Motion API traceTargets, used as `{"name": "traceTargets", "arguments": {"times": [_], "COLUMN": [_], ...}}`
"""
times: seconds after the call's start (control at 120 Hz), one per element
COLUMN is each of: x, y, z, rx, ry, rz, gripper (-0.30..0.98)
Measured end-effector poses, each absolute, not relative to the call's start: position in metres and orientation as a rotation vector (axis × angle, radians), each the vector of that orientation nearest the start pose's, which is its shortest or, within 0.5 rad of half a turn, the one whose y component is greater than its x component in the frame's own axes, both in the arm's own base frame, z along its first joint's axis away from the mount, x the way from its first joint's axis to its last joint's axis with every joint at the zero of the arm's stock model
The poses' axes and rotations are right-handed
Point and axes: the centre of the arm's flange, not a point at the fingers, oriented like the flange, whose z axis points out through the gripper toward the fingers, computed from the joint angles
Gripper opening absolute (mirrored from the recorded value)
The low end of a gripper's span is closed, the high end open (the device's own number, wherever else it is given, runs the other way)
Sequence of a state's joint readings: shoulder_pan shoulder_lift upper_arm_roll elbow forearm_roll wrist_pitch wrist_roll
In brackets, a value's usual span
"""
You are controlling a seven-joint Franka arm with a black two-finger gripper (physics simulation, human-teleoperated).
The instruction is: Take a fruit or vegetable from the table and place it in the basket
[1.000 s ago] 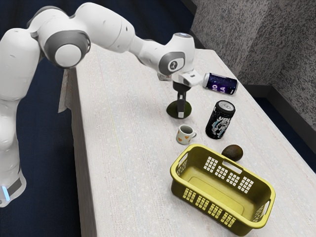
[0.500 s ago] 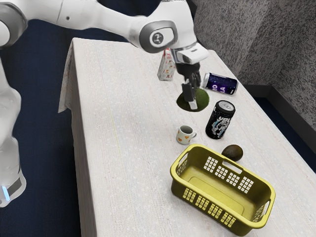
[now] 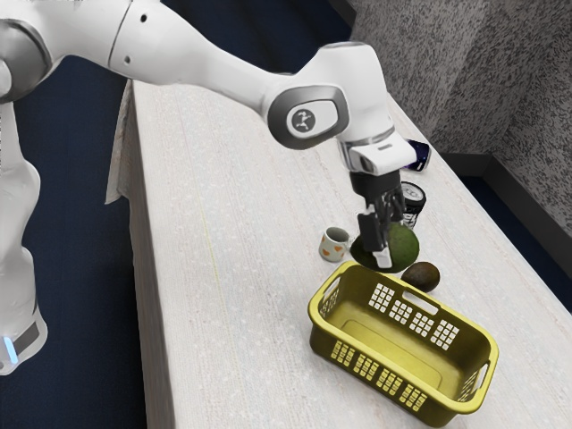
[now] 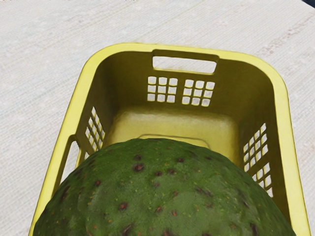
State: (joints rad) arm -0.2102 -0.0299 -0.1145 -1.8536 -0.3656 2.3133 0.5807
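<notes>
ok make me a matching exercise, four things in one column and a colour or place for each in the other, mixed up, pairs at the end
Things
1. basket
2. mug
3. large fruit
4. small fruit

Colour or place
A. held in the gripper
B. dark brown, on the table
C. yellow, with holes in its walls
D. white with orange marks

Right pairs
1-C
2-D
3-A
4-B

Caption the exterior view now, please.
Gripper holding a large green fruit near the yellow basket's rim, beside a smaller dark fruit on the table.
</notes>
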Motion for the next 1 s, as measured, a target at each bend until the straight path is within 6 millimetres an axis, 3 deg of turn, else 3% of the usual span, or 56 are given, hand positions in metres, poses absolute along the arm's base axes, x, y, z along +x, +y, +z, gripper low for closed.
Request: {"name": "traceTargets", "arguments": {"times": [0.192,0.3,0.383,0.483,0.833,0.908,0.967,1.0], "x": [0.58,0.588,0.591,0.592,0.593,0.578,0.549,0.536], "y": [-0.216,-0.217,-0.212,-0.212,-0.211,-0.205,-0.194,-0.177], "z": [0.562,0.55,0.547,0.544,0.542,0.581,0.634,0.665], "rx": [-3.094,-3.11,-3.118,-3.127,-3.137,-3.115,-3.171,-3.229], "ry": [1.157,1.133,1.105,1.097,1.093,1.03,0.842,0.671], "rz": [-0.865,-0.852,-0.855,-0.851,-0.85,-0.924,-0.912,-0.883], "gripper": [0.48,0.48,0.48,0.61,0.68,0.68,0.68,0.68]}}
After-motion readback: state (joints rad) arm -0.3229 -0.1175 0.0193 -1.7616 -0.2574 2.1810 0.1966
